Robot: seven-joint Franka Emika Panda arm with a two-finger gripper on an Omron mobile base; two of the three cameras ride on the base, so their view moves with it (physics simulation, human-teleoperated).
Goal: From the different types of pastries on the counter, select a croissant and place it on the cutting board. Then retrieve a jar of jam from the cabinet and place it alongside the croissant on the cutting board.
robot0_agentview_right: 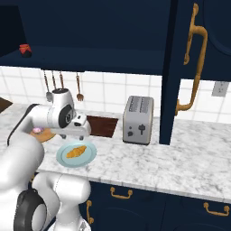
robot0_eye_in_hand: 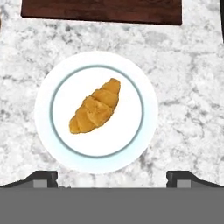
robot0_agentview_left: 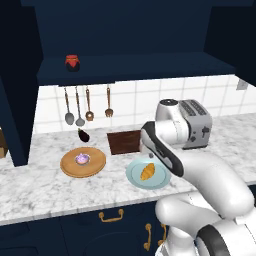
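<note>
A golden croissant (robot0_eye_in_hand: 95, 106) lies on a pale blue plate (robot0_eye_in_hand: 43, 105) on the white marble counter (robot0_agentview_left: 40, 185). My gripper (robot0_eye_in_hand: 112, 179) hovers straight above the plate, open wide, holding nothing, its fingertips (robot0_eye_in_hand: 42, 177) at the plate's near rim. Just behind the plate lies the dark brown cutting board (robot0_agentview_left: 124, 141), bare. The croissant (robot0_agentview_left: 147, 171) also shows beside my forearm in the left base view. A purple-pink pastry (robot0_agentview_left: 82, 159) sits on a round tan board (robot0_agentview_left: 65, 165) to the left. The jar of jam (robot0_agentview_left: 72, 62) stands on the shelf of the navy cabinet (robot0_agentview_left: 125, 30).
A small dark eggplant (robot0_agentview_left: 83, 134) lies behind the round board. Several utensils (robot0_agentview_left: 79, 107) hang on the tiled wall. A silver toaster (robot0_agentview_left: 196, 122) stands right of the cutting board. A tall navy cupboard (robot0_agentview_right: 198, 67) with brass handles rises at the right.
</note>
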